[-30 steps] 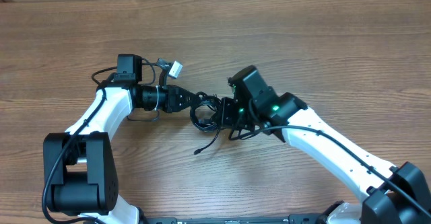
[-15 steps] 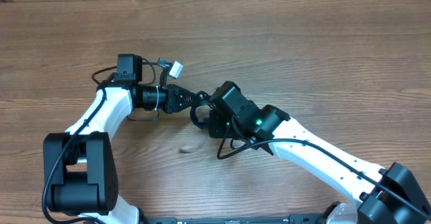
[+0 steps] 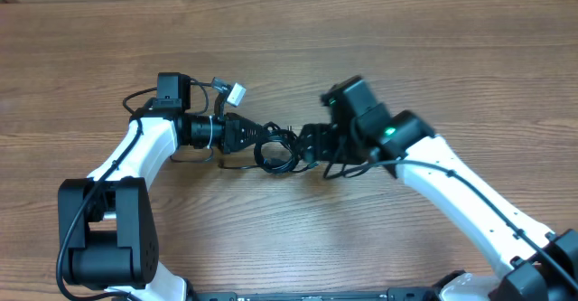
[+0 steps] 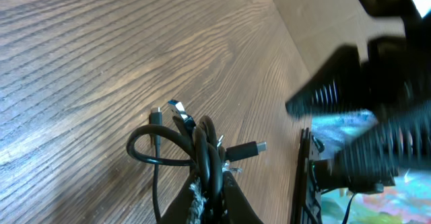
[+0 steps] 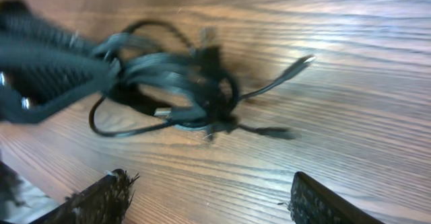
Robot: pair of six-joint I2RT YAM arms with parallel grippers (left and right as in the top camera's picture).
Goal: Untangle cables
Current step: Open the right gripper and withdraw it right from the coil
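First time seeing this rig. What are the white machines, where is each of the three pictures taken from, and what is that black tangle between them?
The white machines are robot arms, a left arm and a right arm, at a wooden table. The overhead picture looks down from above; the other two come from a camera on each wrist. Between them is a tangled bundle of thin black cables with small plugs. The left fingers are shut on the cables. The right fingers stand open just beside the bundle, holding nothing.

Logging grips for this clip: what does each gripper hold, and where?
Left gripper pinches the cables where the strands bunch; right gripper open, empty.
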